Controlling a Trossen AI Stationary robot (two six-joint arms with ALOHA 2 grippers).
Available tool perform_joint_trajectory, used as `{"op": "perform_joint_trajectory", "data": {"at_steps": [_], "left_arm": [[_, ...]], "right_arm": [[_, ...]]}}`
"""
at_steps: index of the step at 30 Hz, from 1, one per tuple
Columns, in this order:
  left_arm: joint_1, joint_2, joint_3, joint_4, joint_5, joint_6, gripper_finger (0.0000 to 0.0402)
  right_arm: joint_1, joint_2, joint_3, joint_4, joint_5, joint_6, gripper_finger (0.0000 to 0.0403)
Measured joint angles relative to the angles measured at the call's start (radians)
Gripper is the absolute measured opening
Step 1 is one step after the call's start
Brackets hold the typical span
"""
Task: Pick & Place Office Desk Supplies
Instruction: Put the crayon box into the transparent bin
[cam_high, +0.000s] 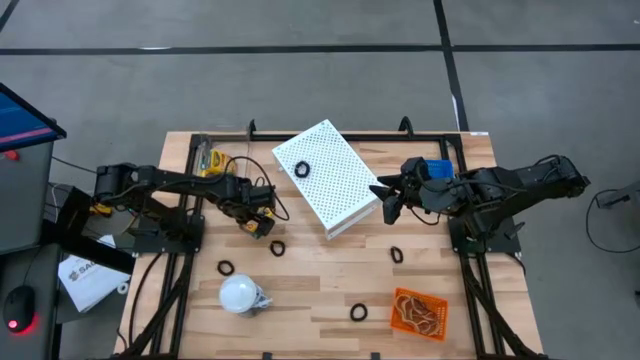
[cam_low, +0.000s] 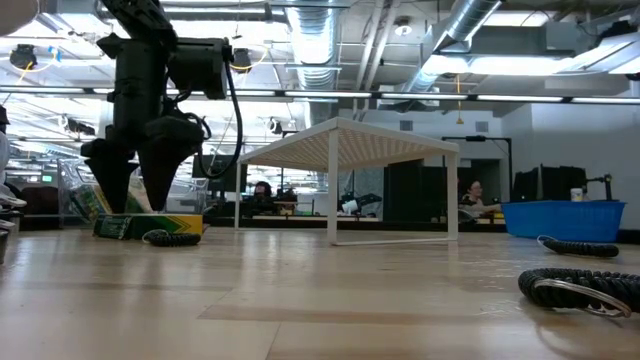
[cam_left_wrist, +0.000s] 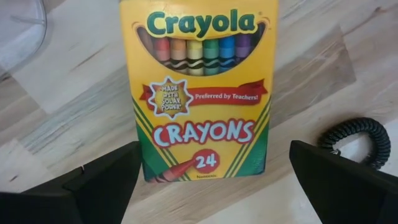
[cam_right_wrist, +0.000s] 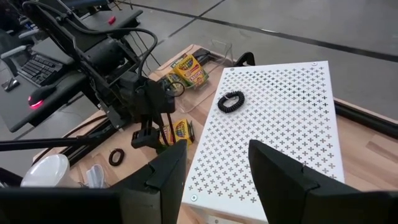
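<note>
High view: most supplies are not yet sorted. Black rings lie scattered on the desk, and one ring sits on the white perforated box. Rubber bands fill an orange tray at the near right. A white bulb sits near left. The left hand hangs over a crayon box just left of the perforated box. The right hand hovers at that box's right edge.

Low view: the left hand points straight down, fingers spread, tips straddling the crayon box, which lies flat on the desk. Not gripped.

Left wrist view: the Crayola box lies centred between the wide-open fingers, with clear gaps on both sides. A black coil ring lies just beside it.

Right wrist view: the right hand is partly open and empty, above the perforated box's near edge. More crayon boxes sit in a clear tray beyond.

Judgement: early stage; grasp of the crayon box is pending.
</note>
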Motion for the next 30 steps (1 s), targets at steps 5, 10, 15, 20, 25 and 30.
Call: {"op": "perform_joint_trajectory", "data": {"at_steps": [5,10,15,20,25,30], "left_arm": [[0.0,0.011,0.0,-0.001,-0.002,-0.006,0.04],[0.0,0.022,0.001,0.011,-0.006,-0.005,0.04],[0.0,0.023,0.001,0.01,-0.01,-0.005,0.04],[-0.002,0.023,0.001,0.006,0.011,-0.004,0.04],[-0.016,0.037,0.001,0.002,0.01,-0.003,0.04],[-0.046,0.1,0.0,0.003,0.023,-0.003,0.04]], "right_arm": [[0.0,0.0,0.0,-0.005,0.0,0.0,0.0169],[0.0,0.0,0.0,-0.006,0.0,0.0,0.0169],[0.001,0.0,0.0,-0.006,0.0,0.0,0.0169],[0.002,0.0,0.0,-0.006,-0.002,0.003,0.0169],[0.002,0.0,0.0,-0.006,-0.002,0.003,0.0169],[0.002,0.0,0.0,-0.008,-0.002,0.003,0.0169]]}}
